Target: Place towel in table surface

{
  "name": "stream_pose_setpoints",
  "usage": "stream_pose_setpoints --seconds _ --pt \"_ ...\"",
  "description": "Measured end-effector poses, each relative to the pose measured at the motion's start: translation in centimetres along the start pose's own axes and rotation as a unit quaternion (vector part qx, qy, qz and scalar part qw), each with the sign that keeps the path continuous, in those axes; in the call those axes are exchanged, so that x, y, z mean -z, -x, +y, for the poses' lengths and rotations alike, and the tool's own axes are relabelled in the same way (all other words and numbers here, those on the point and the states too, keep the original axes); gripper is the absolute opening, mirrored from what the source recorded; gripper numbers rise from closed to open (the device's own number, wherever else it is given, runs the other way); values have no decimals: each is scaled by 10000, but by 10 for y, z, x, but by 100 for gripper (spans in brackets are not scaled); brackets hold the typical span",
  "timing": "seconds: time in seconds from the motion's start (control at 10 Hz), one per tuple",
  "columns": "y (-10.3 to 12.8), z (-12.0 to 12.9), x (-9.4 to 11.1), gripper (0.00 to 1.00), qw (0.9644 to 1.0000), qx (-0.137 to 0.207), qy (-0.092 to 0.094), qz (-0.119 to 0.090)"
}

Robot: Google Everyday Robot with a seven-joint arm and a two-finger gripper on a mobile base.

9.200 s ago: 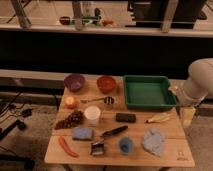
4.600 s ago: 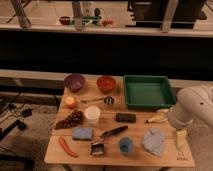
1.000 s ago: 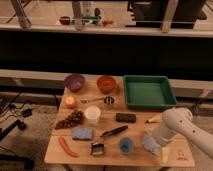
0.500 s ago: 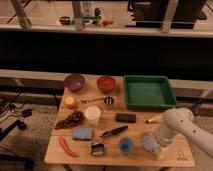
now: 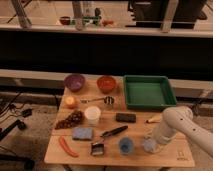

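Your arm (image 5: pixel 179 124) comes in from the near right and bends down over the near right part of the table (image 5: pixel 112 157). The claw (image 5: pixel 151 144) sits at the low end of the arm, right down at the towel (image 5: pixel 147 146). The arm covers most of the claw, which is partly open and closing, so you cannot tell whether it has hold of the towel. The towel is a pale blue-grey lump low on the table, close to the near edge and just right of the blue cup (image 5: pixel 125 145); only its left part shows past the arm. A green tray (image 5: pixel 148 78) sits at the far right of the table, well apart from the towel. A small yellowish item (image 5: pixel 153 120) lies between tray and arm, too small to name. A purple bowl (image 5: pixel 74 81) stands at the far left, with an orange bowl (image 5: pixel 106 83) to its right. In front of them are an orange fruit (image 5: pixel 71 101) and a metal scoop (image 5: pixel 107 101). In the middle row stand a white cup (image 5: pixel 92 114) and a dark block (image 5: pixel 126 117), with grapes (image 5: pixel 70 120) at the left edge. In the near row, from the left, lie a red pepper (image 5: pixel 66 146), a blue sponge (image 5: pixel 82 133) and a black-handled brush (image 5: pixel 107 138).
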State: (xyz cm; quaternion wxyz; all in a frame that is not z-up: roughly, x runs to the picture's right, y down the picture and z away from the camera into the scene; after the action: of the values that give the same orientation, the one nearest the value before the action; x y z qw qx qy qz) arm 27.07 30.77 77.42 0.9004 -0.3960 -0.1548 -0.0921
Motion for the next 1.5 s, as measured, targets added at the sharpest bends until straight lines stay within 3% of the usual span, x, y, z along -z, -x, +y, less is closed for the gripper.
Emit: stream_pose_setpoints --seconds 0.1,0.4,0.7,0.9,1.5 --pt "-3 6 0 29 10000 -5 84 50" --pt "2 4 3 5 10000 92 -5 31" --pt "14 2 22 5 9993 293 -228 37" --pt "20 1 45 5 9981 387 -472 73" --pt "26 0 98 5 9936 429 -1049 5"
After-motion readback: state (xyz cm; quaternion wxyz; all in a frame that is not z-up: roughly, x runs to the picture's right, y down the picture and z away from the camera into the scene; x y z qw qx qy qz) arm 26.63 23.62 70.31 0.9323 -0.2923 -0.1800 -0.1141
